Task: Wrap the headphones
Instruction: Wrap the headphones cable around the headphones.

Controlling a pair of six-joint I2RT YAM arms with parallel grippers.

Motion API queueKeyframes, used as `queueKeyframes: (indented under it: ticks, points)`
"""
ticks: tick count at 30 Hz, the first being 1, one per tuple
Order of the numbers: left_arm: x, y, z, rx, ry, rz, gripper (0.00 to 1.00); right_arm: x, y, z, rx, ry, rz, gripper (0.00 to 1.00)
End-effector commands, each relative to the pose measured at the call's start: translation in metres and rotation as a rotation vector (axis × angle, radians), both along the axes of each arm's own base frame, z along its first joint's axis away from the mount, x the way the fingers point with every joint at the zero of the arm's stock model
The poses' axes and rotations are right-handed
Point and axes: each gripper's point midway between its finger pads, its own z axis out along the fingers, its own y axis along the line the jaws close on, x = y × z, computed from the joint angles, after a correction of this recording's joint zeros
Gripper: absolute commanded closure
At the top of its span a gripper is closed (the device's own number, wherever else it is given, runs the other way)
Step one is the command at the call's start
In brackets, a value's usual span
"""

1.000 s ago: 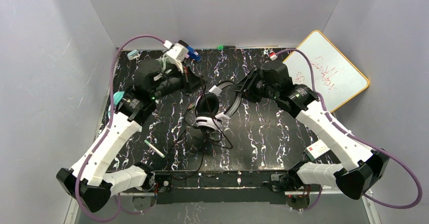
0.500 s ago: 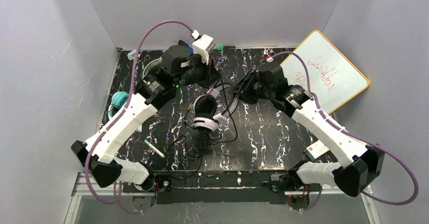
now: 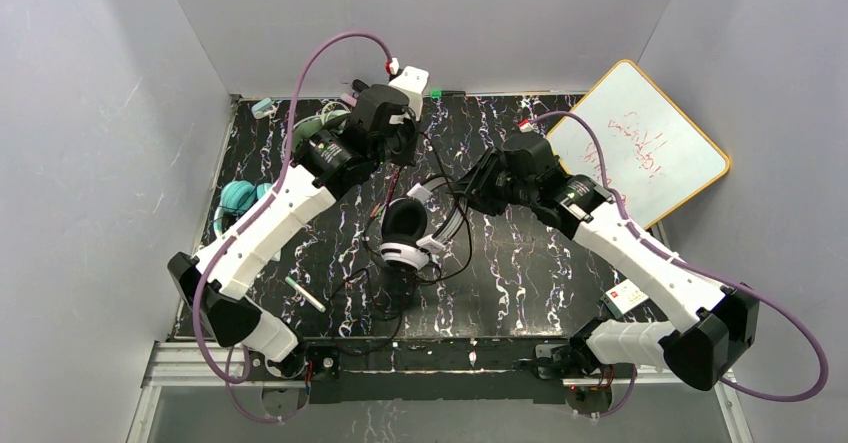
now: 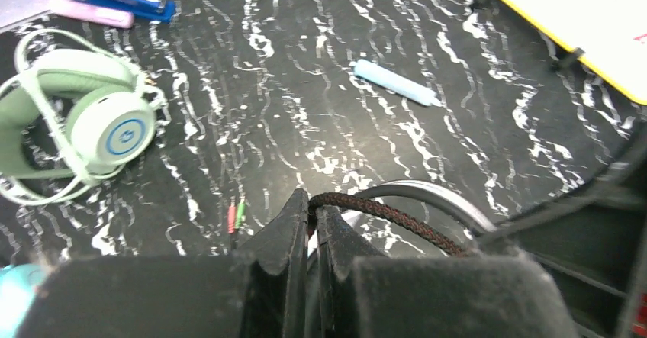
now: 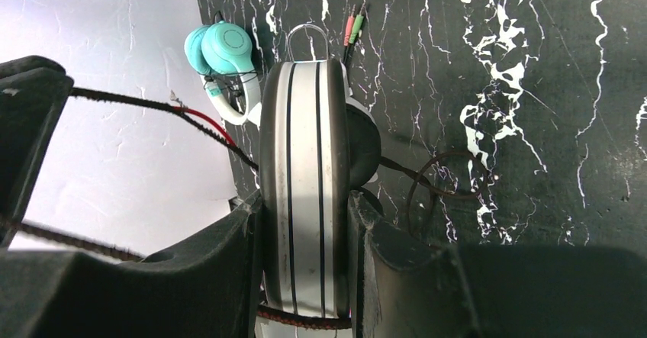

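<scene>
The black-and-white headset (image 3: 407, 233) sits near the middle of the marbled black table (image 3: 520, 263). Its dark ear cup with a white rim faces up, and its silver band with black stripes (image 5: 305, 162) arches toward the right arm. Its thin black cable (image 3: 455, 253) lies in loose loops around the cup, and the pink and green plugs (image 4: 235, 217) rest on the table.

The right gripper (image 3: 462, 195) clamps the band across its width, one finger pressed against each edge, jaws as far apart as the band is wide. The left gripper (image 3: 400, 148), over the far side of the table, has its jaws almost closed and pinches a braided stretch of cable (image 4: 381, 212) at the fingertips.

The mint-green headset (image 4: 84, 120) lies at the far left corner, its pale cable wound around it. The teal headset (image 3: 238, 199) rests at the left edge
</scene>
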Motion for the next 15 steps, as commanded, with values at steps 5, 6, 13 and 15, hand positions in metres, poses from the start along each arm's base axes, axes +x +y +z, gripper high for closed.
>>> queueKeyframes:
  ticks: [5, 6, 13, 15]
  points:
    - [-0.009, 0.06, 0.016, 0.065, -0.113, 0.16, 1.0, 0.004, -0.016, 0.064, 0.089, -0.137, -0.079, 0.99]
    - [-0.01, 0.066, 0.015, 0.075, -0.117, 0.17, 1.0, 0.003, -0.016, 0.065, 0.09, -0.136, -0.074, 0.99]
    - [0.006, 0.113, 0.002, 0.061, -0.076, 0.254, 1.0, -0.007, -0.017, 0.074, 0.124, -0.134, -0.051, 0.99]
    - [0.008, 0.119, 0.0, 0.037, -0.074, 0.255, 1.0, -0.01, -0.019, 0.078, 0.126, -0.138, -0.053, 0.99]
